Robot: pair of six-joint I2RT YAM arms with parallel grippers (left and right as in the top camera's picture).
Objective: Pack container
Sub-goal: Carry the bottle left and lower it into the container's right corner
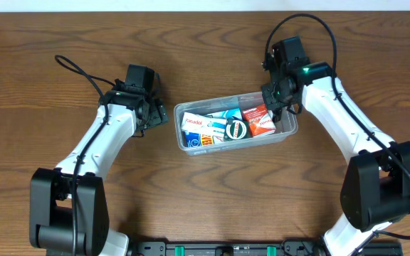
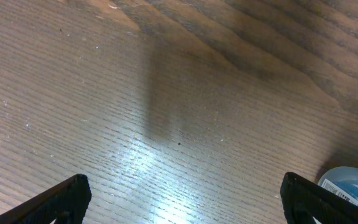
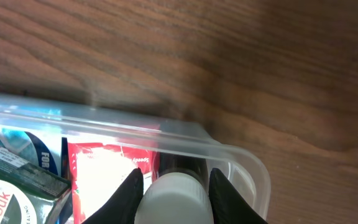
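Observation:
The clear plastic container (image 1: 179,111) lies mid-table, holding several small boxes, among them a red one (image 1: 259,119) and a blue-white one (image 1: 203,128). My right gripper (image 1: 280,101) hangs over its far right corner. In the right wrist view that gripper (image 3: 174,184) is shut on a white-capped bottle (image 3: 174,200). The dark body of the bottle points down inside the container's rim (image 3: 185,138), next to the red box (image 3: 104,168). My left gripper (image 1: 150,114) stands open just left of the container, with only bare wood between its fingertips (image 2: 73,190).
A blue-and-white label (image 2: 352,184) shows at the lower right edge of the left wrist view. The wooden table (image 1: 212,192) surrounds the container on all sides. Both arms' cables arc over the far side.

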